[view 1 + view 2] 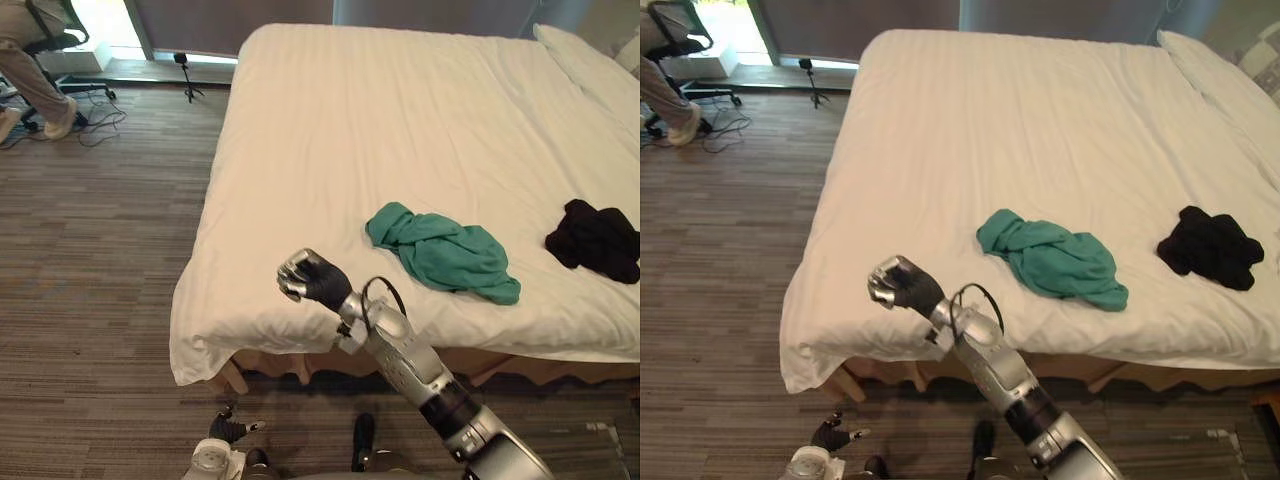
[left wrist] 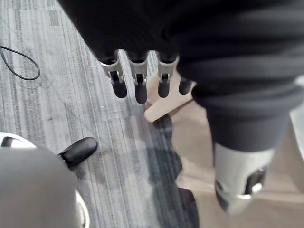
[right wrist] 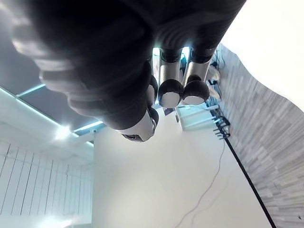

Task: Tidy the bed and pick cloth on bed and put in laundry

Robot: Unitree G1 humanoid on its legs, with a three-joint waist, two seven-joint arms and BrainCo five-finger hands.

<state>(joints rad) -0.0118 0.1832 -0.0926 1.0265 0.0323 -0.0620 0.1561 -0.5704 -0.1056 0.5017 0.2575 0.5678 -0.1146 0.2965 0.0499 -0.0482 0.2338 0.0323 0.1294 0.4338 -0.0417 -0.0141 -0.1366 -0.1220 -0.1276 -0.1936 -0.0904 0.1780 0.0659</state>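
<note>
My right robot hand (image 1: 305,277) hangs over the bed's (image 1: 330,130) near edge by the left corner, fingers curled into an empty fist. The green cloth (image 1: 445,252) lies to its right, long axis slanting toward that edge, and the black cloth (image 1: 595,240) lies further right. My left robot hand (image 2: 140,83) hangs low by the floor, fingers relaxed, so I judge the right one nearer.
</note>
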